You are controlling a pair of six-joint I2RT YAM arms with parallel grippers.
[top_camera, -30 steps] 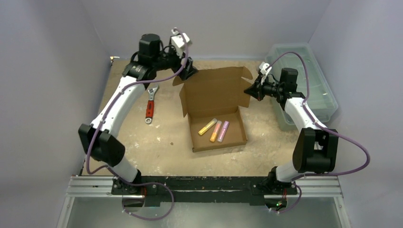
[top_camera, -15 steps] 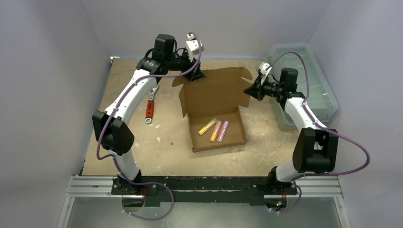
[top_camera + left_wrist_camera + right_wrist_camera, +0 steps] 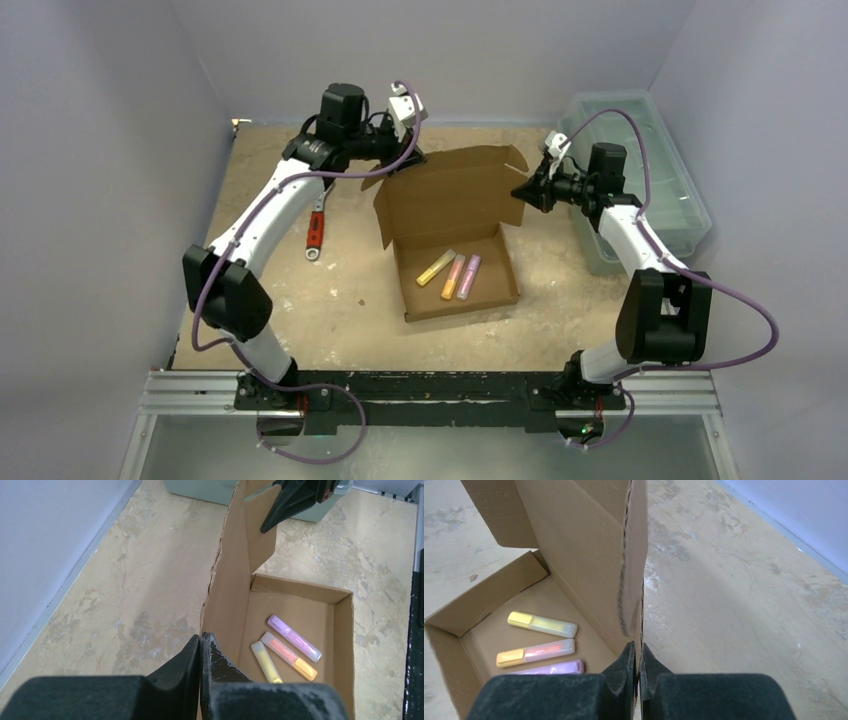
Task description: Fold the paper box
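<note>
**Both grippers pinch the raised lid**

The box (image 3: 462,298) sits open on the tabletop (image 3: 340,300), with its lid (image 3: 450,195) standing up between the two grippers. The left gripper (image 3: 200,641) is pressed together on the lid's left edge. The right gripper (image 3: 639,652) pinches the opposite edge, with cardboard caught between its fingers. Below both grippers, toward the arm bases, three highlighters (image 3: 453,272), yellow, orange and purple, lie side by side on the box floor. A red-handled wrench (image 3: 316,225) lies on the tabletop left of the left gripper and nearer the bases. A pale-green bin (image 3: 655,175) stands just right of the right gripper.
</note>
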